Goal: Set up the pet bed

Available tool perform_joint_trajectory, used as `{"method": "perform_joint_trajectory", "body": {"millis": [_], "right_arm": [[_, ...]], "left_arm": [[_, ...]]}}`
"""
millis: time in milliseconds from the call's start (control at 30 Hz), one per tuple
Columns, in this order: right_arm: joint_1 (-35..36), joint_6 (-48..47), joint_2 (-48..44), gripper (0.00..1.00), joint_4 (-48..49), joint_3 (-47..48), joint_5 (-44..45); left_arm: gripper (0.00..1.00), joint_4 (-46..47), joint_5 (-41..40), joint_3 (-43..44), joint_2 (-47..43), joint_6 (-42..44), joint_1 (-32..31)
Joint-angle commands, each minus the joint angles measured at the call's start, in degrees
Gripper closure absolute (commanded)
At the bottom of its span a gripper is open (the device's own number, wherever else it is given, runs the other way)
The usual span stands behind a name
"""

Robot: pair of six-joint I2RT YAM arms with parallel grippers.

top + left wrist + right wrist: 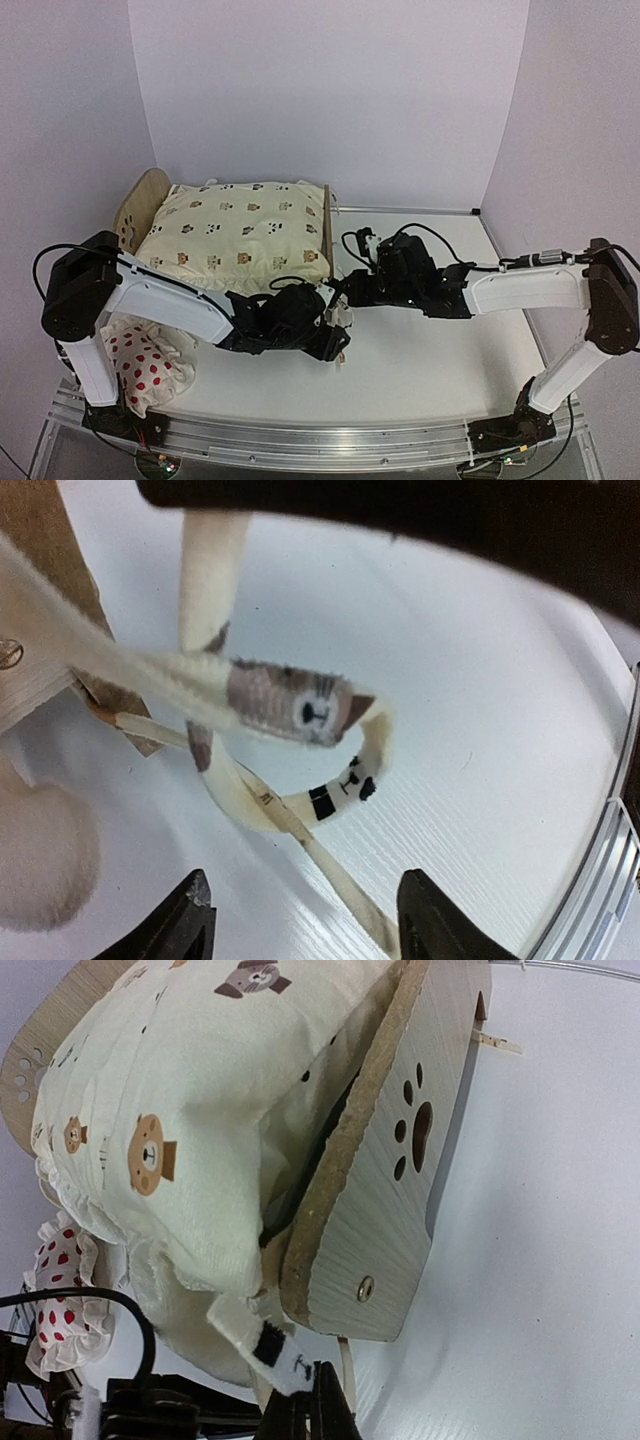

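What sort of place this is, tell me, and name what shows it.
Likely a robot test cell: plain white backdrop, white table on an aluminium rail, left arm and right arm bolted there.

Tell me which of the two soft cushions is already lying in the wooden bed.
The cream cushion with animal prints: it fills the pet bed. The white pillow with red spots lies outside it, on the table.
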Motion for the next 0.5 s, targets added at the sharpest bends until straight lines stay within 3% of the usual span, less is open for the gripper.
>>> {"method": "perform_joint_trajectory", "body": {"millis": [0,100,167,200,467], "right_arm": [[0.7,0.5,-2.2,1.00,0.0,1.5,1.5],[0.8,0.5,-2.5,1.00,0.1,1.2,1.7],[0.8,0.2,-2.8,1.00,0.0,1.0,2.2],[0.7,0.0,-2.9,1.00,-0.1,1.0,2.5],[0.6,-5.6,-2.7,1.00,-3.5,5.9,7.6]], "left_arm": [[0.46,5.7,0.9,-0.2,2.4,0.2,0.1],[0.67,5.7,1.4,1.0,3.7,0.8,0.1],[0.91,5.6,1.7,0.9,3.7,0.8,0.1],[0.97,5.3,1.6,0.7,3.4,0.7,0.1],[1.00,1.4,-4.7,-6.3,-3.5,-0.1,0.6]]}}
